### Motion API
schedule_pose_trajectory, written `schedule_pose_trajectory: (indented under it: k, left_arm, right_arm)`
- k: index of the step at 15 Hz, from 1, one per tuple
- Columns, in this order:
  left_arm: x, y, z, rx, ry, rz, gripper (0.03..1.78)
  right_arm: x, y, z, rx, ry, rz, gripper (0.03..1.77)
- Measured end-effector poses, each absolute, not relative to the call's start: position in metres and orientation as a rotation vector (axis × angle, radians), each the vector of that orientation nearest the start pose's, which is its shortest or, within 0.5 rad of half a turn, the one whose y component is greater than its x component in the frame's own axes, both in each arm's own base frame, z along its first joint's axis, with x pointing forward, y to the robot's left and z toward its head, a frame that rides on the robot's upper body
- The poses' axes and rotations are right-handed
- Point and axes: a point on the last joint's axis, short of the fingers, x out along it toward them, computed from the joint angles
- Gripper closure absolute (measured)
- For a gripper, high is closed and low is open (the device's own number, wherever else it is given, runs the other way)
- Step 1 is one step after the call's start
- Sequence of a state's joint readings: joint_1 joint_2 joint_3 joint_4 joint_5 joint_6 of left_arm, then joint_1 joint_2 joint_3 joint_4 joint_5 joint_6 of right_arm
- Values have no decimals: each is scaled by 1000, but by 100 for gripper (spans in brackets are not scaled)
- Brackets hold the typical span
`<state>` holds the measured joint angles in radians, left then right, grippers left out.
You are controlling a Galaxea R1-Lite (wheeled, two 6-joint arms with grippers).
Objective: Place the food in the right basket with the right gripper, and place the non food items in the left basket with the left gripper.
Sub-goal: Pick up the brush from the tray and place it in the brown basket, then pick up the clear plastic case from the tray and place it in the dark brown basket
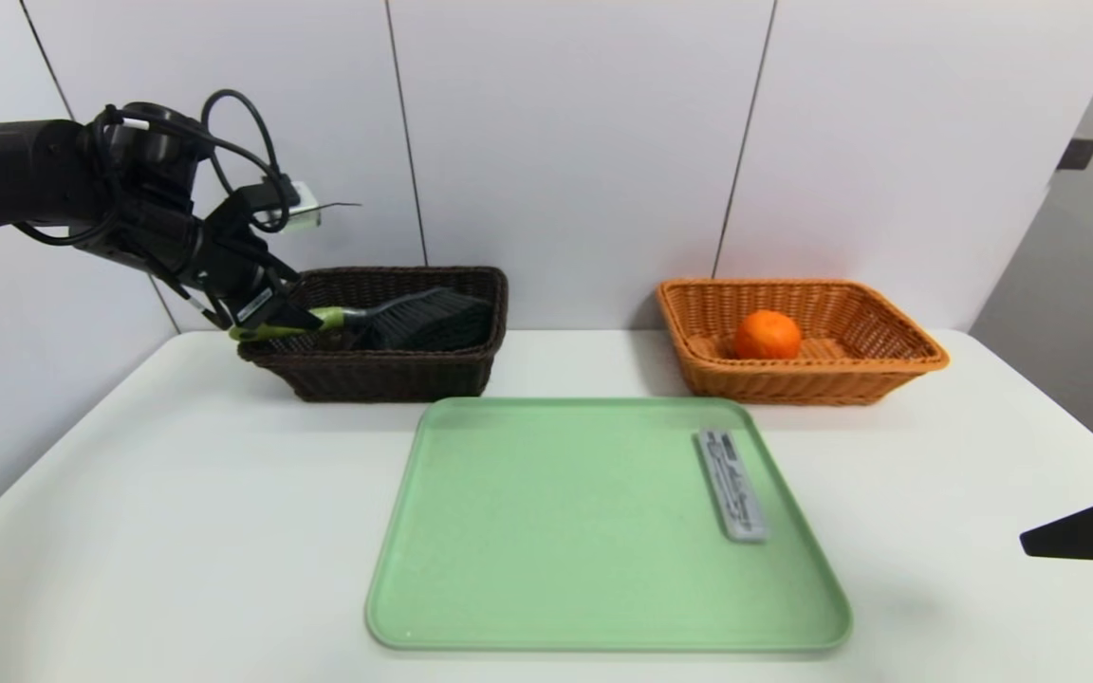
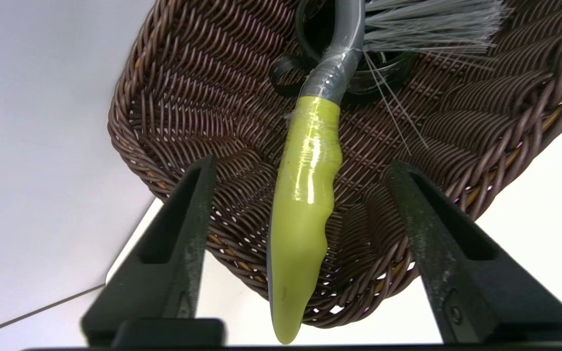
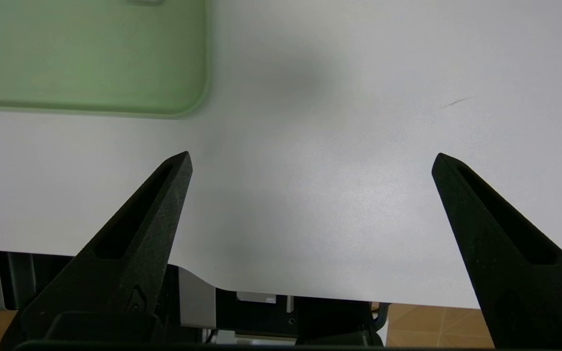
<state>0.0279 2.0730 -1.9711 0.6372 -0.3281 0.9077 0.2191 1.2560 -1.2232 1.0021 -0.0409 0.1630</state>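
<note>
A brush with a yellow-green handle and dark bristles (image 1: 433,318) lies in the dark brown left basket (image 1: 385,379), its handle end sticking out over the basket's left rim. My left gripper (image 1: 290,318) hangs at that rim, open. In the left wrist view the handle (image 2: 305,195) runs between the fingers (image 2: 188,219) with a gap on each side, above the basket's weave (image 2: 188,97). An orange (image 1: 768,335) sits in the tan right basket (image 1: 793,384). A flat grey packet (image 1: 731,484) lies on the green tray (image 1: 556,522). My right gripper (image 1: 1092,531) is open and empty.
The tray sits mid-table in front of both baskets; its corner (image 3: 86,53) shows in the right wrist view. The right gripper (image 3: 312,161) hovers over bare white table near the front right edge. A white wall stands close behind the baskets.
</note>
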Motion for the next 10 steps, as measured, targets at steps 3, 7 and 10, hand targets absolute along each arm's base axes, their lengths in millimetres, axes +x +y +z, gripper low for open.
schedule_pose_trajectory:
  k: [3,7,10]
  left_arm:
    - [392,4,266,722,512,-573,40]
    - [354,-11,315,623,415,-529,28]
    - [311,-37,357,391,326,-524,23]
  right_arm:
    - [133,29,267,14,1035,78,10]
    - [131,28,269,15,1023,79,10]
    - [128,27,273,19,996,81,10]
